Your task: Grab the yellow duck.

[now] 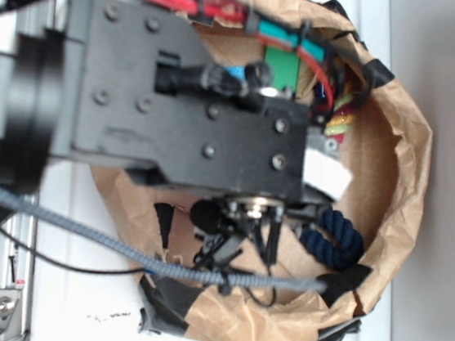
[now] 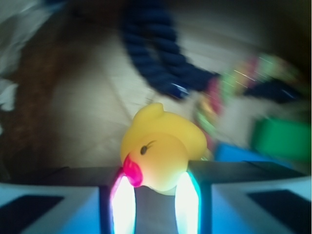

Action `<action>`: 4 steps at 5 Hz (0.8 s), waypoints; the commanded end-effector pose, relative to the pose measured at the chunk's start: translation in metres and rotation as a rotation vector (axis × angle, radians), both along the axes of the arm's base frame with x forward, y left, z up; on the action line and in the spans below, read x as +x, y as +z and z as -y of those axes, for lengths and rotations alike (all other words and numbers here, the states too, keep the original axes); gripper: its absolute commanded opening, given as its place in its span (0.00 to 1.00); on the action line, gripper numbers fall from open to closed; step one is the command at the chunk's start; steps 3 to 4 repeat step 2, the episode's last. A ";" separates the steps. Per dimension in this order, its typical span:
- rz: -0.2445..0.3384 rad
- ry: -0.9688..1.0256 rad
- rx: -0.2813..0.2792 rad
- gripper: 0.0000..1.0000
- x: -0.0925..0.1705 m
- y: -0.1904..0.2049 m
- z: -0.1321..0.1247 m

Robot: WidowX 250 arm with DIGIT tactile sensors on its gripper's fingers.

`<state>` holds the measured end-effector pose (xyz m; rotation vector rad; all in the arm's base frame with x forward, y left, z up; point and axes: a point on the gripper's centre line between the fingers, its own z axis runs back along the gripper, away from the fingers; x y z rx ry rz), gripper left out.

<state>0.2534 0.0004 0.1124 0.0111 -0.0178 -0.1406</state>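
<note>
Wrist view: yellow duck point(image 2: 161, 153) sat at lower centre, lodged between the gripper point(image 2: 155, 204) fingers, beak toward lower left. Jaws stood either side, apparently gripping it; contact unconfirmed.

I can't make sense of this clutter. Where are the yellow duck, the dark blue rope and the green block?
yellow duck point(image 2: 163, 151): wrist view, on its head, behind the eye.
dark blue rope point(image 2: 156, 58): wrist view, mid-strand.
green block point(image 2: 282, 139): wrist view, on its front face.

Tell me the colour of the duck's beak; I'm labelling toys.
Pinkish red, on the yellow duck. It shows best in the wrist view.
</note>
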 end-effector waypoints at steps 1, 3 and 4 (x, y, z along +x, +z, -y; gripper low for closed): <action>0.046 0.256 0.054 0.00 0.007 0.036 -0.013; 0.020 0.297 0.058 0.00 0.011 0.032 -0.010; 0.020 0.297 0.058 0.00 0.011 0.032 -0.010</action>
